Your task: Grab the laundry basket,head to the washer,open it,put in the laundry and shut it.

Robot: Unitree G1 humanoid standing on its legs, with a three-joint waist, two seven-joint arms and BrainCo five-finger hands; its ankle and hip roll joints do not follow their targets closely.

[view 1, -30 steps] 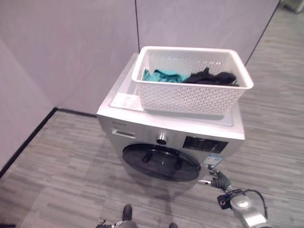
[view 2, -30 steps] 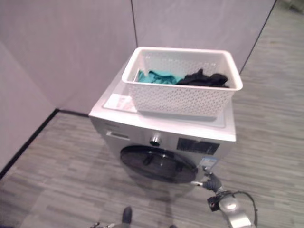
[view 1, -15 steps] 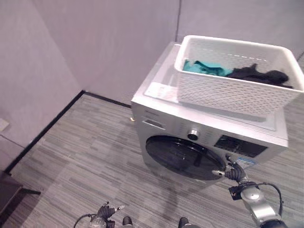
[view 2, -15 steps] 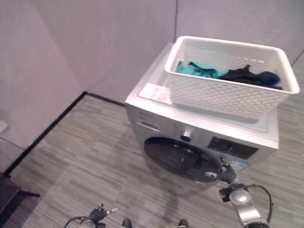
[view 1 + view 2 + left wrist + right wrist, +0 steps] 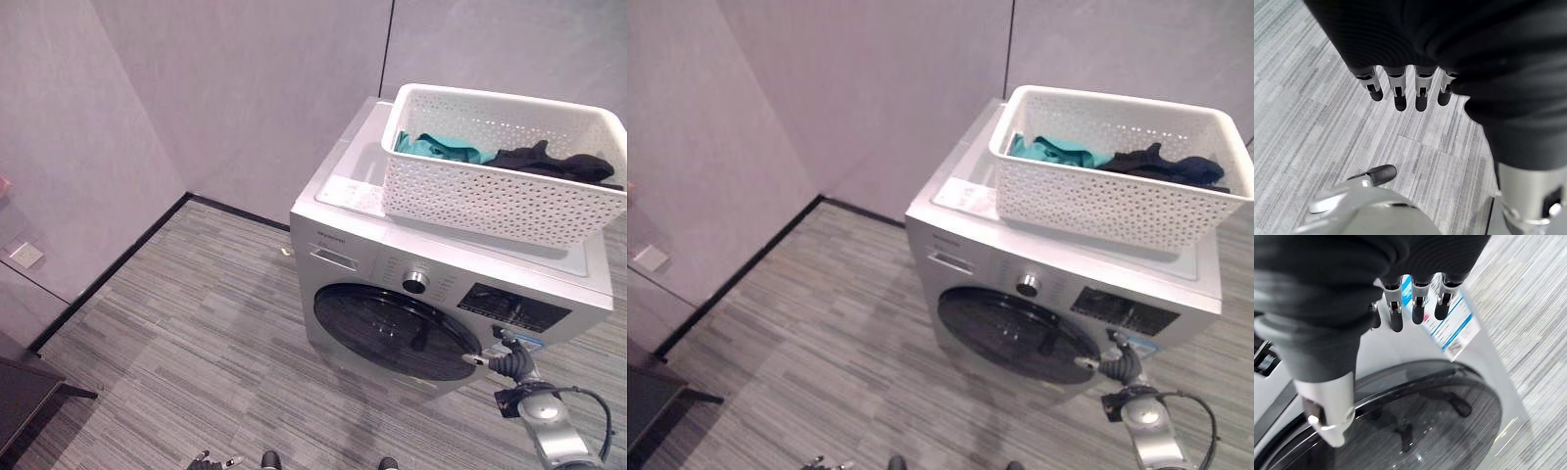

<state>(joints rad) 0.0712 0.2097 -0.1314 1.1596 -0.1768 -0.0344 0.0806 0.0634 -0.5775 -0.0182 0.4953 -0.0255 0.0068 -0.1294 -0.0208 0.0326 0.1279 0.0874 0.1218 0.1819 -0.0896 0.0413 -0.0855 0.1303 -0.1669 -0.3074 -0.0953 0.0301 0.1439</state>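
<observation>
Standing before the washer, with the laundry basket already set on its top, well back from the front edge. Holding, inside that basket, a teal garment toward the robot's left and dark clothing toward its right, both lying loose below the rim. Showing a round dark door shut flush against the front panel, a control knob just above it.

Reaching with the right hand at the door's right edge, fingers fairly straight and lying side by side, thumb apart, tips close to the front panel beside a blue-edged label; curled round nothing as far as can be seen, though actual contact with the door rim cannot be told. Hanging low over the grey floor with the left hand, fingers straight and relaxed, empty.

Judging progress: fetching and carrying look finished, with the opening step only beginning. Left to do: swinging the door out, moving both garments from basket to drum, then closing up.
</observation>
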